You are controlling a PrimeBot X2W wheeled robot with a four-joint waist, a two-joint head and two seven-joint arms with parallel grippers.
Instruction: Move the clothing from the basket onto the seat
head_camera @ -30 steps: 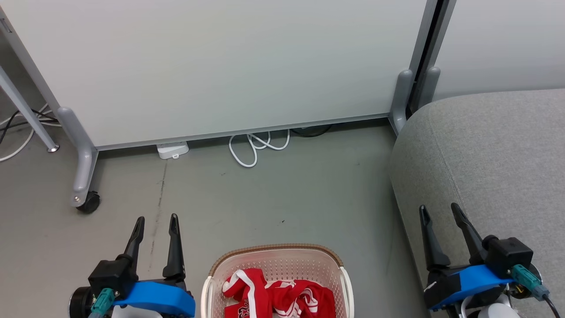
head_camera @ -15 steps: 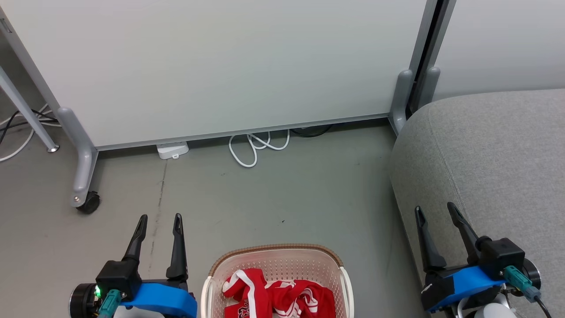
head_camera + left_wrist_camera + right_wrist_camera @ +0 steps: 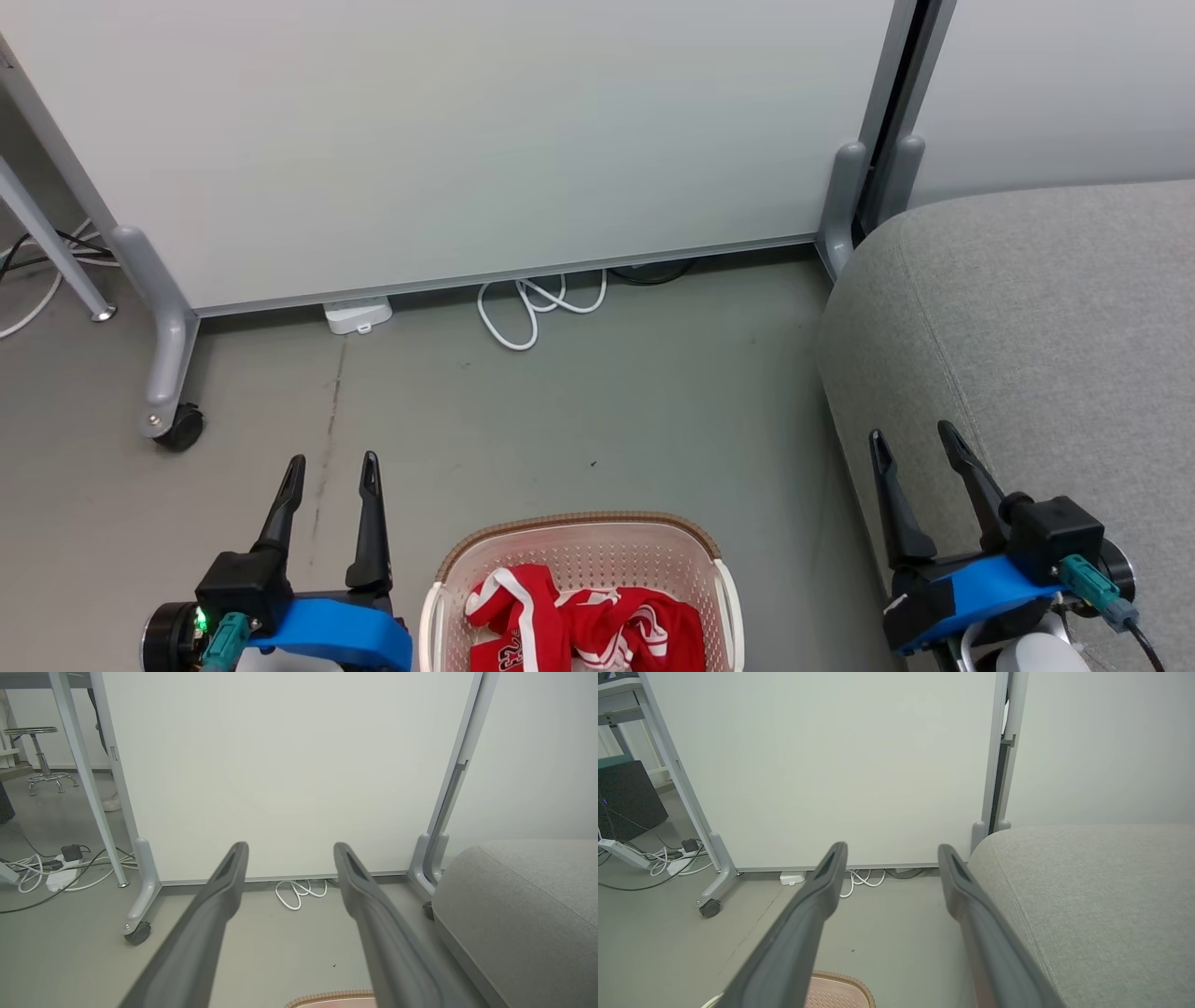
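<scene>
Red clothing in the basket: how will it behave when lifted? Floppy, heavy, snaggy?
Probably floppy: the clothing lies crumpled in folds, so it should drape and trail below a pinch. Likely light: it looks like thin fabric. It sits as one tangled heap, so lifting one fold may drag the rest, and a trailing end might catch the basket rim.
</scene>
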